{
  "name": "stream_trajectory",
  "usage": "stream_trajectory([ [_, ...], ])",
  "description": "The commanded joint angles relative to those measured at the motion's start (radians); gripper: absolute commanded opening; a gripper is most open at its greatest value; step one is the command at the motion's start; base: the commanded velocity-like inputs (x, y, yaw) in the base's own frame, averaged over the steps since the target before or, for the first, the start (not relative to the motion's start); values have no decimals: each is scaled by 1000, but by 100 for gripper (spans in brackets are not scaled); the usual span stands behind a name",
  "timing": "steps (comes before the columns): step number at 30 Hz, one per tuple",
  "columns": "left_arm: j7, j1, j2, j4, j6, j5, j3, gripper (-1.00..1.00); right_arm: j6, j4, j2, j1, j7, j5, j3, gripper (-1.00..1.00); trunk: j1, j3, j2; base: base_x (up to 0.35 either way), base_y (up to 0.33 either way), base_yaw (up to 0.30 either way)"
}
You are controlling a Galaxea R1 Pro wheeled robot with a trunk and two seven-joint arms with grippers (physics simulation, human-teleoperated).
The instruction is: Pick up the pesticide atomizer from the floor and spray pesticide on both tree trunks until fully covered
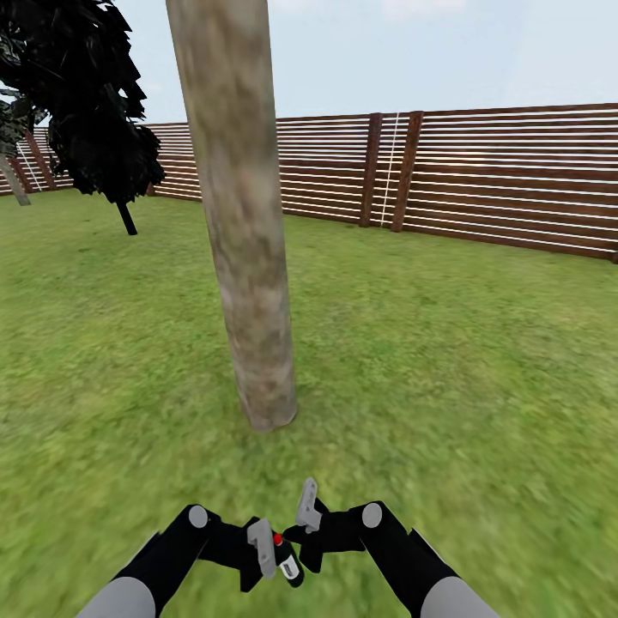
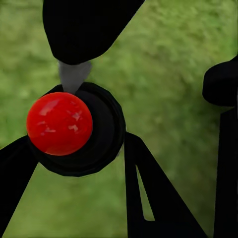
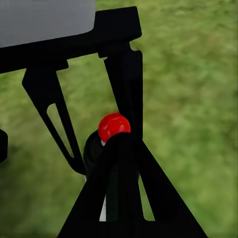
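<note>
- The small dark pesticide atomizer with a round red cap carries a pale label on its side; whatever is printed there is too small to read.
- The atomizer sits low in the head view, on the near side of the thick grey-beige tree trunk, well apart from its base.
- The left tool has its black fingers closed around the atomizer, one on either side of the bottle's dark body, with the red cap facing the left wrist camera.
- The right tool is just beside the atomizer; its fingers are closed together, and one dark finger lies across the front of the bottle. I cannot tell whether it touches the bottle.
- The two tools are close together over the blurry green grass floor, which spreads all around the trunk.
- Behind the trunk runs a reddish-brown fence of horizontal wooden slats with darker upright posts.
- Beyond the trunk, on the left arm's side, stands a dark-leaved tree with a thin black stem, under a pale blue sky.
</note>
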Motion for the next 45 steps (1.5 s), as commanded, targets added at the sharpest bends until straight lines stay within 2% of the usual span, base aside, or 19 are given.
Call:
stream_trajectory([
  [1,-1,-1,-1,-1,-10,-9,1,-100,-9,-1,0,0,1,11,-1,-100,0,-1,0,0,0,0],
  [12,-2,0,-4,-1,-10,-9,1,-100,-9,-1,-1,0,0,11,-1,-100,0,-1,0,0,0,0],
  [18,0,0,15,4,-12,-14,4,-100,-9,-1,-1,0,1,11,-1,-100,0,-1,0,0,0,0],
  [19,0,0,27,4,-12,-17,5,-100,-9,-1,-1,0,1,11,-1,-100,0,-1,0,0,0,0],
  [22,0,4,89,3,-12,-20,6,-100,-9,-1,-1,0,1,11,-1,-100,0,-1,0,0,0,0],
  [25,0,7,129,5,-12,-22,6,-100,-9,-1,-1,0,1,11,-1,-100,0,-1,0,0,0,0],
  [29,6,10,209,6,-12,-23,3,-100,-9,-1,-4,0,1,11,-1,-100,0,-1,0,0,0,0],
  [30,6,10,230,6,-12,-23,5,-100,-9,-1,-5,0,1,11,-1,100,0,-1,0,0,0,0],
  [32,8,11,261,8,-12,-23,7,-100,-9,0,-6,0,1,11,-1,100,0,-1,0,0,0,0],
  [36,9,13,298,13,-12,-23,9,-100,-9,2,-9,0,1,11,-2,100,0,-1,0,0,0,0],
  [38,11,12,318,13,-11,-23,10,-100,-10,5,-18,1,-3,11,-3,100,0,-1,0,0,0,0],
  [39,17,12,328,11,-9,-22,11,-100,-11,6,-33,1,-6,10,-3,100,0,-1,0,0,0,0],
  [40,78,10,339,10,-2,-15,52,-100,-13,12,-68,2,-35,8,-7,100,0,-1,0,0,0,0],
  [41,140,10,339,14,1,-14,107,-100,-14,30,-87,2,-85,5,-13,100,0,-1,0,0,0,0],
  [42,213,10,337,17,2,-12,174,-100,-14,66,-100,3,-175,3,-31,100,0,-1,0,0,0,0],
  [43,252,10,335,18,3,-10,215,-100,-14,94,-106,4,-239,2,-49,100,0,-1,0,0,0,0],
  [44,297,11,331,20,4,-8,266,-100,-15,143,-110,4,-341,1,-88,100,0,-1,0,0,0,0],
  [45,319,10,325,21,6,-7,295,-100,-15,179,-111,4,-410,1,-121,100,0,-1,0,0,0,0],
])
